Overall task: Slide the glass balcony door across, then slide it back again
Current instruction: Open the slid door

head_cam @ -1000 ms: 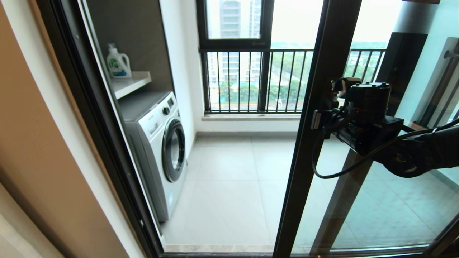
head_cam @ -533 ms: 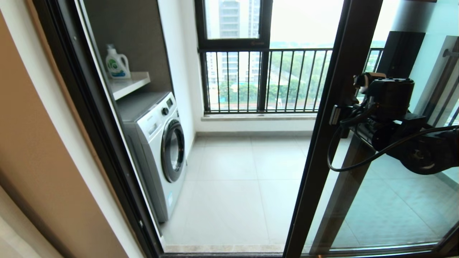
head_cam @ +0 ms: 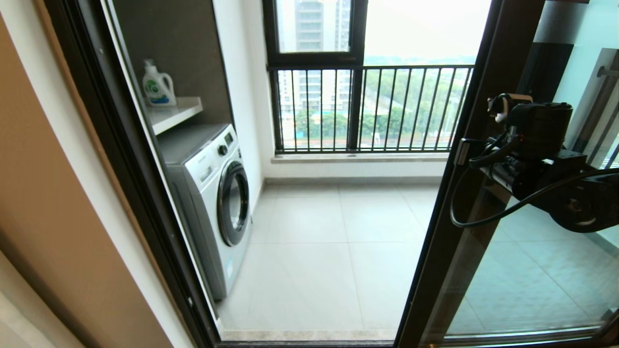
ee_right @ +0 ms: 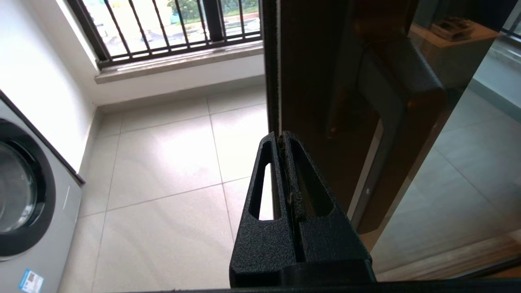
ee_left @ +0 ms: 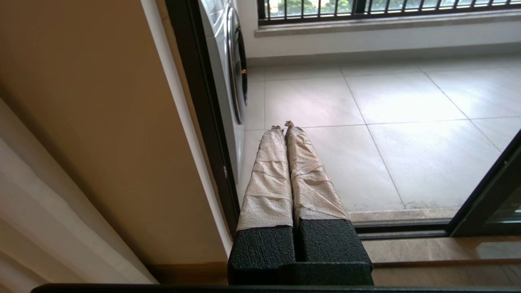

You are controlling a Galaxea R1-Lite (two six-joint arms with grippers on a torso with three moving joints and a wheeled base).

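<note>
The right gripper (ee_right: 281, 136), fingers pressed together, meets the glass balcony door (head_cam: 459, 203) frame's edge; bare tiled floor (head_cam: 329, 251) lies leftward.

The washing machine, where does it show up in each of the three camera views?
Head view: the washing machine stands left of centre, under the shelf.
Left wrist view: only its front edge and round door show, beside the dark frame.
Right wrist view: its door is at the picture's edge.
Shared landmark: the balcony railing.
</note>
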